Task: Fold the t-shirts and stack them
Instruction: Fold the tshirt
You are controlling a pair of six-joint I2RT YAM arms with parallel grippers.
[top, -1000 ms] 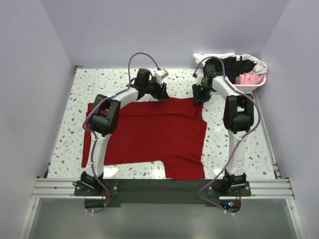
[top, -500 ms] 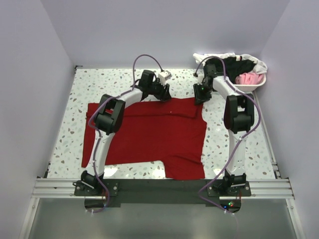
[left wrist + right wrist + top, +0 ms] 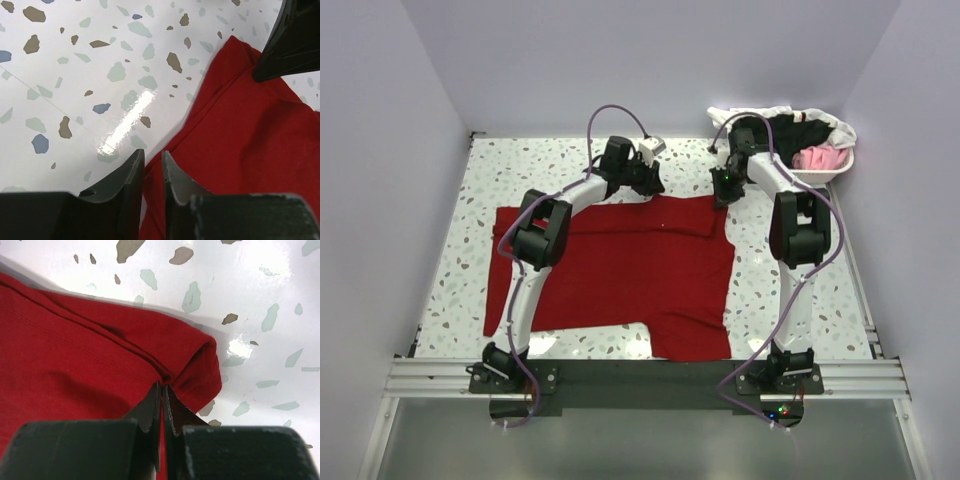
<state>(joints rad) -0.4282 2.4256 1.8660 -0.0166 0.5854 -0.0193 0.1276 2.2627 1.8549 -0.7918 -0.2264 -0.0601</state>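
The dark red t-shirt (image 3: 620, 270) lies spread flat on the speckled table, with its far right part folded over. My left gripper (image 3: 653, 186) is at the shirt's far edge near the middle. In the left wrist view its jaws (image 3: 153, 157) are nearly closed, with the edge of the red cloth (image 3: 250, 130) between them. My right gripper (image 3: 721, 196) is at the far right corner. In the right wrist view it (image 3: 163, 387) is shut on a folded corner of the red shirt (image 3: 75, 350). Black (image 3: 800, 130), pink (image 3: 818, 157) and white (image 3: 760, 112) shirts lie in the basket.
A white basket (image 3: 842, 166) stands at the table's far right corner, just behind the right arm. Pale walls enclose the table on the left, the back and the right. The metal rail carrying the arm bases (image 3: 640, 378) runs along the near edge.
My left gripper has moved a little to the right and away along the shirt's far edge. The right gripper has stayed on the far right corner.
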